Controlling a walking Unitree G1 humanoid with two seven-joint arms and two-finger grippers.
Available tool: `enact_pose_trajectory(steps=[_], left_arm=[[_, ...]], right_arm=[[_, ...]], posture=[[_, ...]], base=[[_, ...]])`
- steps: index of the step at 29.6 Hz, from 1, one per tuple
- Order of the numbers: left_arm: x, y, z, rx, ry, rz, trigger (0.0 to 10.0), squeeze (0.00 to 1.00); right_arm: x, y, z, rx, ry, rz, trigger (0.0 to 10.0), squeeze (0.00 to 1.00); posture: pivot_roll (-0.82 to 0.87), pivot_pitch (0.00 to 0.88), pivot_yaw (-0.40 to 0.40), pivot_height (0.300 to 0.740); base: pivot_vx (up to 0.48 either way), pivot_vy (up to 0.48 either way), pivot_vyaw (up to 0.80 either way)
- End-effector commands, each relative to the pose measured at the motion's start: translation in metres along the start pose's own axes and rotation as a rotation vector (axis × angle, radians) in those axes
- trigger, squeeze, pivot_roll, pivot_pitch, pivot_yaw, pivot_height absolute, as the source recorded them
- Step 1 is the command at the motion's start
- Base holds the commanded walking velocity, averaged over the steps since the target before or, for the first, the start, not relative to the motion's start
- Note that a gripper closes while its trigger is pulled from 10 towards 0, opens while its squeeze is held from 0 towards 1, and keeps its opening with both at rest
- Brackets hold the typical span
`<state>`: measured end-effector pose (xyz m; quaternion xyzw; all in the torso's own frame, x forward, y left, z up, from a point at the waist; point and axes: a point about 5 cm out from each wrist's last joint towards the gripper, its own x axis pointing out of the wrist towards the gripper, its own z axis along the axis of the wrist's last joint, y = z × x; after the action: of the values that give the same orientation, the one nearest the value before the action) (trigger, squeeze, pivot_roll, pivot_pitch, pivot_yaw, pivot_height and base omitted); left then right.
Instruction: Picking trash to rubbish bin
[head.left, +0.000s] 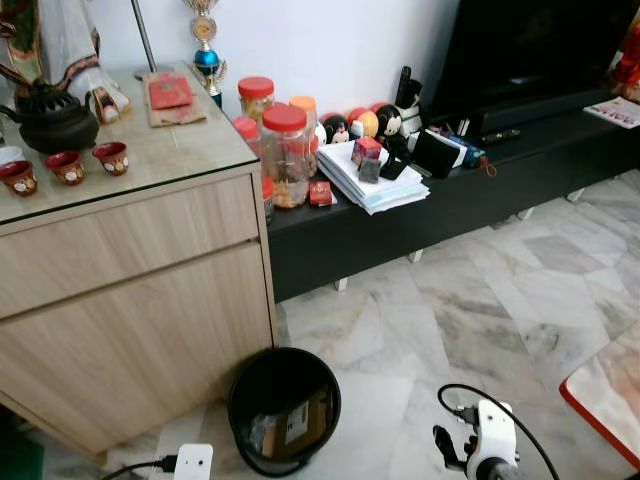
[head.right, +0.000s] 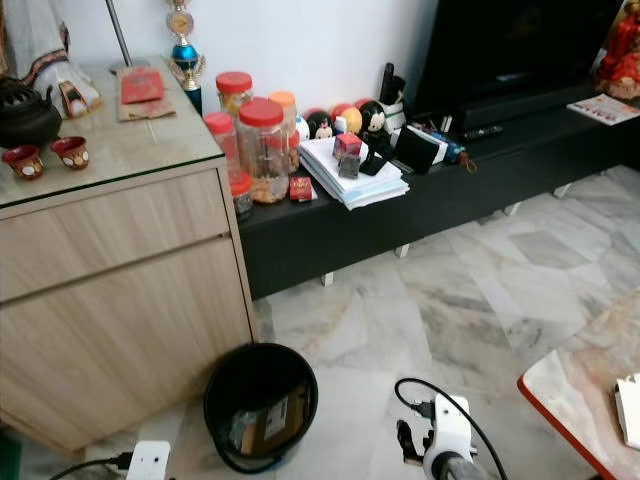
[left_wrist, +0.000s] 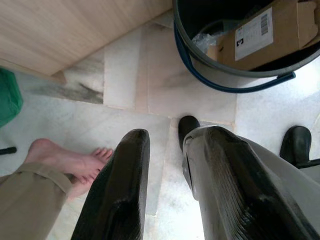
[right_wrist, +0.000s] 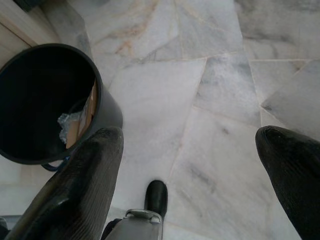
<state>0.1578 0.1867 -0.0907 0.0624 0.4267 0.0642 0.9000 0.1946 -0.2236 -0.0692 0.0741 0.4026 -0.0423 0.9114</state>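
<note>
Head eyes look down at the bin (head.left: 284, 400); both wrist views share it.

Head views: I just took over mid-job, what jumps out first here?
The black bin on the marble floor beside the wooden cabinet, already holding a cardboard box and some plastic. Behind it, red-lidded jars and a paper stack crowd the low black TV bench. A person's bare foot stands near the left gripper; the right gripper is open and empty.
</note>
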Motion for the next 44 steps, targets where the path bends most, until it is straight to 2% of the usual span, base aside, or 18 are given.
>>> enact_pose_trajectory(steps=[1,44], left_arm=[[-0.0012,0.0006,-0.0054,0.000,0.023,0.000,10.0,0.00],[-0.0007,-0.0019,-0.0039,0.016,0.021,-0.012,10.0,0.00]], right_arm=[[0.0002,-0.0003,0.0022,0.015,-0.017,-0.007,10.0,0.00],[-0.0004,-0.0019,0.0002,0.039,-0.015,-0.023,10.0,0.00]], posture=[[-0.01,0.021,-0.058,0.740],[-0.01,0.000,-0.056,0.740]], base=[[-0.262,0.000,0.00],[-0.292,0.000,0.00]])
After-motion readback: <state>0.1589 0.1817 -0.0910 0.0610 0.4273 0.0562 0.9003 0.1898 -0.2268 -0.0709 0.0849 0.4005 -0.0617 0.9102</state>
